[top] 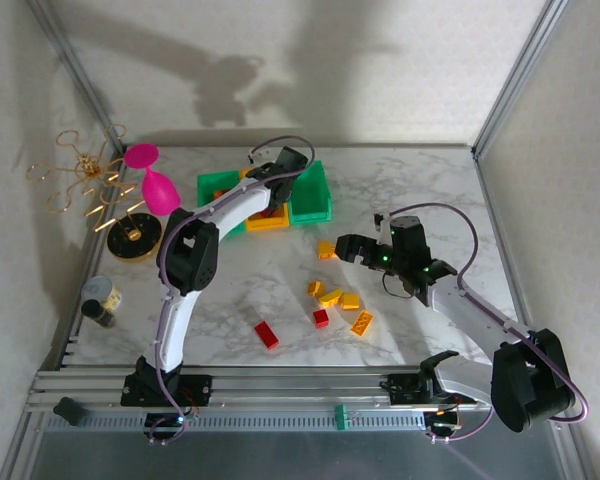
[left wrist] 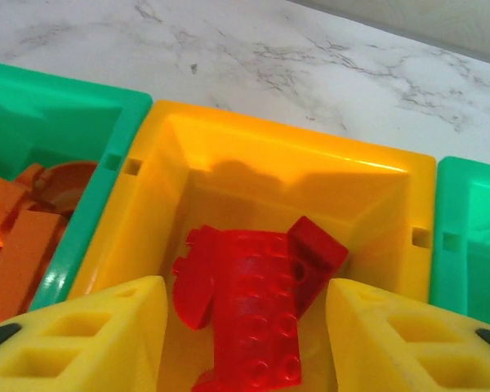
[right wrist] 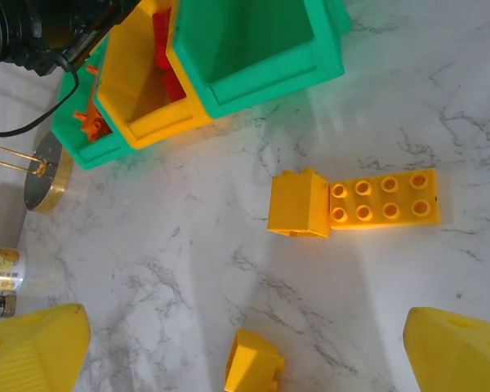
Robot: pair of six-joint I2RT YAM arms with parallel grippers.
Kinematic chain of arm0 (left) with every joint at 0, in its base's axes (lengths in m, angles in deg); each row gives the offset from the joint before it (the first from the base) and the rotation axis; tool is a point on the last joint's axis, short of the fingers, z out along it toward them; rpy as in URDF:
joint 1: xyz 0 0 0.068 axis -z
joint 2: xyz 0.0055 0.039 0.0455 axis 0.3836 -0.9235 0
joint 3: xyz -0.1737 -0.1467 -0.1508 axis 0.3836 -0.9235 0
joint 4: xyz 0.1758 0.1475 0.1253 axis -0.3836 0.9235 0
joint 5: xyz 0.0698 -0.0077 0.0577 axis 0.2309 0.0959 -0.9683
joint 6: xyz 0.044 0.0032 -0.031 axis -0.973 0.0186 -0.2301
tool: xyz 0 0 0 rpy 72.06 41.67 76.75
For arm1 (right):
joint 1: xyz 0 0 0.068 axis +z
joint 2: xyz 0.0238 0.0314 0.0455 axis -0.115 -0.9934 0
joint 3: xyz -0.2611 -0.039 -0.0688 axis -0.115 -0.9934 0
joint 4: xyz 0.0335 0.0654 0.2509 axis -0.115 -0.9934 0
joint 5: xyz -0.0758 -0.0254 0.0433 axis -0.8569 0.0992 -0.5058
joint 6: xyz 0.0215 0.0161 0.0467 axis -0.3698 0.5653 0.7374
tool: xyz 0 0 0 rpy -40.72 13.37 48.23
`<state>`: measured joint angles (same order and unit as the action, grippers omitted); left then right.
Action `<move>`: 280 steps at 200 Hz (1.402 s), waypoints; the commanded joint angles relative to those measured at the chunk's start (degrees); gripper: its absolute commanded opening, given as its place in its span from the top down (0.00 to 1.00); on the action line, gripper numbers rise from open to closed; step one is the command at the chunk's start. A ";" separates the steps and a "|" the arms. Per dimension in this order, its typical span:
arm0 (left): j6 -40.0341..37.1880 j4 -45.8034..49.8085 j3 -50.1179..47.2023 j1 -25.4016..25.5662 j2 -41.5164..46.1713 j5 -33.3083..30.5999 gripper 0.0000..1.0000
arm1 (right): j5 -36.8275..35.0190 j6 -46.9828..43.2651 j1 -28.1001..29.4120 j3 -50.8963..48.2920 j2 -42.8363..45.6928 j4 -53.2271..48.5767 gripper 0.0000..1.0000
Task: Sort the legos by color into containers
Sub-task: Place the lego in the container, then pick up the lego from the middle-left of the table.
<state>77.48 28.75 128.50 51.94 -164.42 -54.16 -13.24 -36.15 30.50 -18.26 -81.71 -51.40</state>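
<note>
My left gripper (top: 278,182) hangs over the yellow container (left wrist: 229,139), which stands between two green containers (left wrist: 61,106) (left wrist: 474,220). Its yellow fingers (left wrist: 106,335) stand apart, open, with a gap on each side of a red lego (left wrist: 257,318) that lies with other red legos (left wrist: 314,249) in the yellow one. Orange legos (left wrist: 24,245) fill the left green container. My right gripper (right wrist: 245,327) is open above the table, over a yellow cube lego (right wrist: 298,204), a flat yellow lego (right wrist: 385,200) and a third yellow lego (right wrist: 253,363). Loose yellow legos (top: 332,297) and red legos (top: 267,334) lie mid-table.
A pink goblet (top: 156,186) and a gold wire stand (top: 85,180) on a black round base (top: 132,238) stand at the back left. A small can (top: 102,298) sits near the left edge. Walls close in the table's back and sides.
</note>
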 commanded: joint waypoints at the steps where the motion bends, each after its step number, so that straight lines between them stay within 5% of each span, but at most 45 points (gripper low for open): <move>1: -2.52 1.05 1.40 0.15 3.36 -1.56 0.44 | -0.86 -0.71 0.19 1.75 0.99 -1.58 0.01; 82: -0.11 -2.91 -17.85 4.66 25.01 4.17 0.39 | -1.77 -1.15 1.40 1.34 4.02 -6.31 0.01; 168: 21.75 1.96 -49.28 20.43 49.09 6.98 0.37 | -0.57 -0.09 3.76 -5.38 9.65 -7.79 0.01; 238: 38.15 5.27 -57.17 35.13 48.10 8.96 0.27 | 0.13 3.28 8.67 -14.43 12.97 -2.74 0.01; 280: 42.20 4.99 -58.06 38.15 42.55 10.82 0.24 | -3.61 3.05 8.88 -15.61 13.85 -4.96 0.01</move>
<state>113.66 32.27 71.93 89.04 -119.88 -44.39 -14.75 -33.72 39.01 -32.79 -69.38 -56.41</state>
